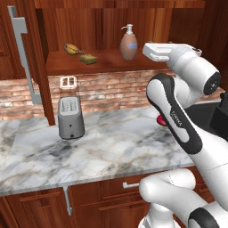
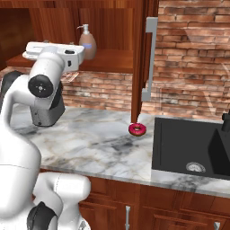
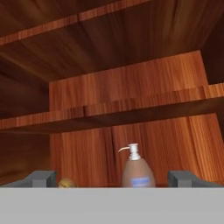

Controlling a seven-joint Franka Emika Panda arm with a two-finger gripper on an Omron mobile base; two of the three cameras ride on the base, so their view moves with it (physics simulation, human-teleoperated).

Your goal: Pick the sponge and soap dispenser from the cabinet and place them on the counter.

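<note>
Tan-brown soap dispenser (image 3: 138, 172) stands upright on the cabinet (image 1: 107, 26) shelf, at 12 o'clock from the wide-open jaws, and looks smooth, hard and tippy, so hold its fat middle.

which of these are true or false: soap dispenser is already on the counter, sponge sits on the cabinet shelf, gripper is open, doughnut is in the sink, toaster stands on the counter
1. The soap dispenser is already on the counter. False: it stands on the cabinet shelf.
2. The sponge sits on the cabinet shelf. True, beside the banana.
3. The gripper is open. True: its fingertips stand wide apart, empty, with the dispenser seen between them in the hand view.
4. The doughnut is in the sink. False: it lies on the counter, left of the sink.
5. The toaster stands on the counter. True.
</note>
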